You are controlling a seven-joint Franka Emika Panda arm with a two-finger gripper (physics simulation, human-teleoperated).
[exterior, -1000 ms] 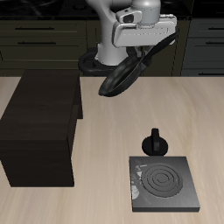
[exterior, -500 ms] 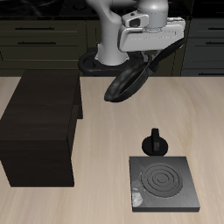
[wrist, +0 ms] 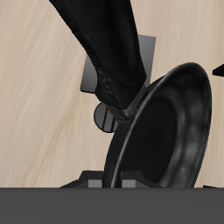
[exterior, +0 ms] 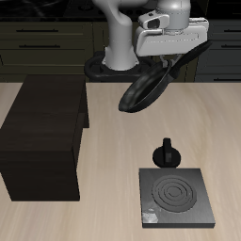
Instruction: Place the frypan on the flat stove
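In the exterior view the pincer (exterior: 175, 64) hangs high over the back of the worktop (exterior: 113, 160), clenched on the rim of the frypan (exterior: 146, 90), which dangles tilted below it, bowl downward and clear of every surface. The flat stove (exterior: 176, 196) lies well apart from the pan, near the worktop's front edge, its pale rings bare; its round black knob sits just behind its back edge. So, as I judge it, the pick-up is done and the pan is in mid-carry; what is left is to bring it forward over the rings, level it, lower it and let go. A big dark brown cabinet (exterior: 42, 136) sits on the worktop beside the route, away from the stove. The worktop is pale wood grain, and dark kitchen drawers (exterior: 47, 42) line the wall behind the robot. In the wrist view the handle (wrist: 101, 44) runs away from the camera and the pan's tilted rim (wrist: 166, 122) fills much of the picture; beyond it a dark slab, apparently the stove (wrist: 149, 45), lies on the light wood, mostly hidden.
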